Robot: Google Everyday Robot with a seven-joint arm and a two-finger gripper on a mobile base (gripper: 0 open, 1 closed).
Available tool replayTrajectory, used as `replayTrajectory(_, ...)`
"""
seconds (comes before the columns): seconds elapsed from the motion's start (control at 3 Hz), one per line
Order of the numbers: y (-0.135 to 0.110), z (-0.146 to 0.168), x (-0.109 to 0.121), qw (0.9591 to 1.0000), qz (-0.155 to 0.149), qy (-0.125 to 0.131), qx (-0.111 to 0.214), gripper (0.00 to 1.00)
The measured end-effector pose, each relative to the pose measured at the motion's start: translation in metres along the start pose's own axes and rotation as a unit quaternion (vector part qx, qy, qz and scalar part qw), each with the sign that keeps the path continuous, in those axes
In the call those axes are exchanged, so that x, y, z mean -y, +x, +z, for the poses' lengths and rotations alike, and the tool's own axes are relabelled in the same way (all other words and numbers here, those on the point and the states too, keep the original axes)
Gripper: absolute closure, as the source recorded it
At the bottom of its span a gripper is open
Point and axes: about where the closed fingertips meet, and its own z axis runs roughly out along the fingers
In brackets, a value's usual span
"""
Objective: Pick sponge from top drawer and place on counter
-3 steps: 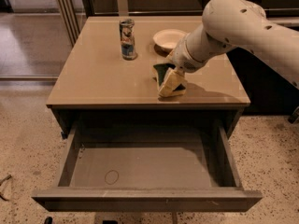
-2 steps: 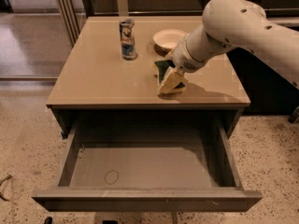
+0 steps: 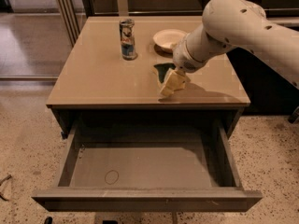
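Note:
The sponge (image 3: 162, 71) shows as a dark green patch lying on the beige counter (image 3: 98, 73), right of centre. My gripper (image 3: 172, 83) is low over the counter, right next to the sponge and touching or overlapping its right side; the white arm reaches in from the upper right. The top drawer (image 3: 140, 169) is pulled fully open below the counter edge. Its grey bottom holds nothing but a faint ring mark (image 3: 111, 176).
A drink can (image 3: 127, 39) stands upright at the counter's back middle. A pale shallow bowl (image 3: 168, 38) sits behind the sponge, near the arm. Speckled floor (image 3: 28, 143) surrounds the cabinet. The open drawer front (image 3: 145, 200) juts toward the camera.

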Motion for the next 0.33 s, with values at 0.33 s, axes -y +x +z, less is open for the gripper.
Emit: replayTrajectory(0.33, 0.0000, 0.0000, 0.0000, 1.0000, 0.000, 0.000, 0.000, 0.00)
